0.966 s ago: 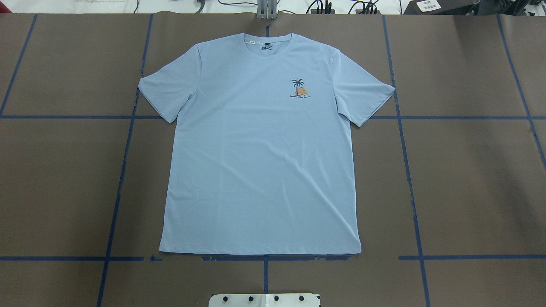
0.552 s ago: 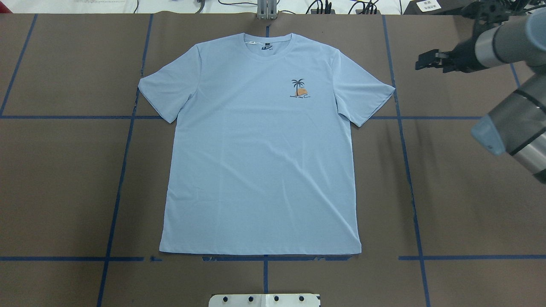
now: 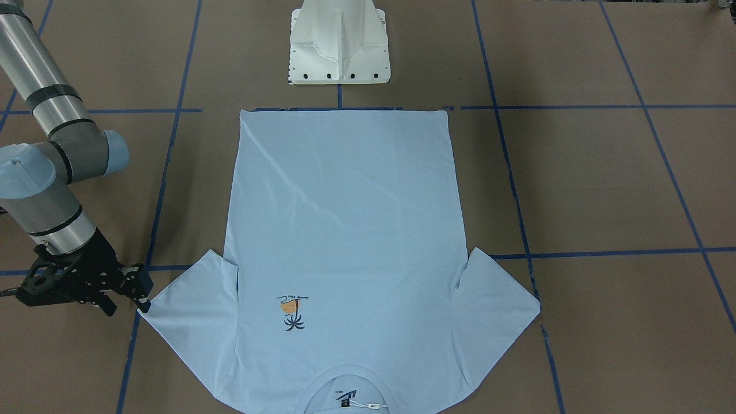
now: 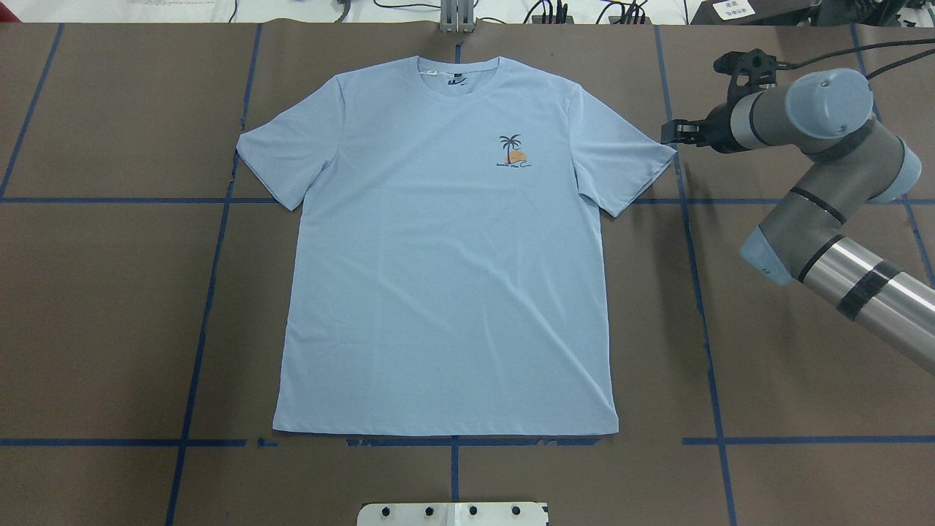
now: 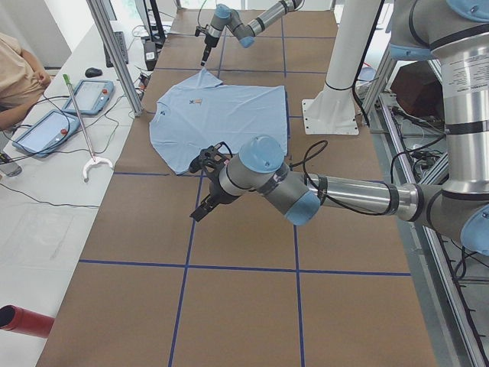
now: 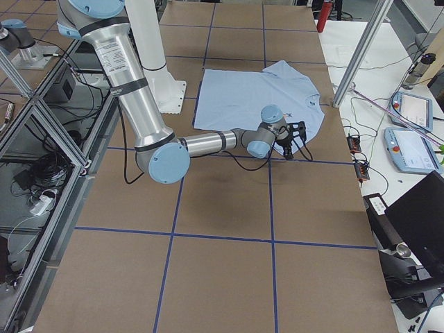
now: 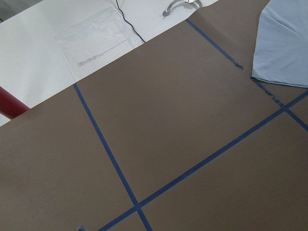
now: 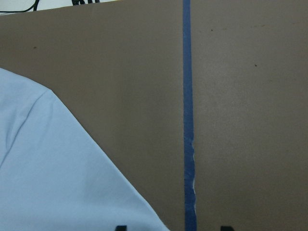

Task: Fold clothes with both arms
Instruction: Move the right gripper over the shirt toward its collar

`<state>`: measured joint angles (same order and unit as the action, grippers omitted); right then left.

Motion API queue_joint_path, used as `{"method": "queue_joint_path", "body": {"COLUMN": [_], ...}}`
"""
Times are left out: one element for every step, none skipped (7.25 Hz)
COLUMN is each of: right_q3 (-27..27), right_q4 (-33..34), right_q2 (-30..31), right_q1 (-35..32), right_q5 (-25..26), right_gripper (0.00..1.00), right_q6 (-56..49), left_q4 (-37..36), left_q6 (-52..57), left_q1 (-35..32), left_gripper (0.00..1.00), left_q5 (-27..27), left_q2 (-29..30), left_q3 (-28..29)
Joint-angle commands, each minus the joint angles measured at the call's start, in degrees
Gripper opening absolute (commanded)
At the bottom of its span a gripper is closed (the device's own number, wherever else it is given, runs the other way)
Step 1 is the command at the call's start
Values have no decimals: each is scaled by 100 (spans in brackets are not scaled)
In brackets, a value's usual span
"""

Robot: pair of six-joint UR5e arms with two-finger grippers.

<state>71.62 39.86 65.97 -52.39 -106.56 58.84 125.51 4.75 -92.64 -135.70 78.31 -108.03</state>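
**Item 1: T-shirt point(image 4: 445, 277), light blue.**
- Location: centre of the brown tabletop point(image 4: 803, 351).
- It lies flat and front up, with the collar on the side away from the robot and the hem nearest the white pedestal point(image 3: 339, 46).
- Both sleeves are spread outward and the palm-tree print point(image 4: 513, 152) is exposed.
- Condition: 0 folds made.

**Item 2: right tool point(image 4: 670, 135).**
- Location: just beside the tip of the sleeve point(image 4: 628, 164) on the robot's right, low over the tabletop.
- Contact with the cloth cannot be told.
- State: apart and holding nothing.
- The right wrist view shows 2 dark fingertips point(image 8: 121, 228) set wide, with the sleeve's edge running between them.

**Item 3: left tool point(image 5: 202, 211).**
- Location: over bare tabletop near the other sleeve and apart from it.
- Its wrist view catches only a corner of blue cloth at the frame's edge.
- State: apart.

**Step in hand (judged):** the opening approach, ahead of the 1st grasp. The right side is nearly in place and the left is further off.

**Next move (judged):**
- The right tool should lower onto the sleeve edge and pinch 1 thin layer off the flat surface without shoving it into a wrinkle.
- The left tool needs to reach the matching point on its own sleeve.
- Both sides can then lift and fold inward together.
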Motion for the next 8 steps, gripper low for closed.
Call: {"method": "queue_joint_path", "body": {"right_q3": [-96,-96,-105,-105,-105,-113,-113,-61], "right_q4": [-49,-49,-40,-40,-40,-40,-23,256], "right_q2": [-22,-23,-23,-23,-23,-23,-49,-310], "right_q1": [150,159,167,167,167,167,167,159], "right_q5": [197,197,197,197,206,206,206,197], "right_gripper": [58,50,40,11,0,0,0,0], "right_q6": [5,-4,-12,-21,-21,-30,-30,40], "left_q4": [0,0,0,0,0,-9,0,0], "left_q6": [0,0,0,0,0,0,0,0], "left_q1": [0,9,9,0,9,0,9,0], "left_gripper": [100,100,100,100,100,100,100,100], "left_q5": [0,0,0,0,0,0,0,-9], "left_q2": [0,0,0,0,9,9,9,9], "left_q3": [1,1,1,1,1,1,1,1]}}
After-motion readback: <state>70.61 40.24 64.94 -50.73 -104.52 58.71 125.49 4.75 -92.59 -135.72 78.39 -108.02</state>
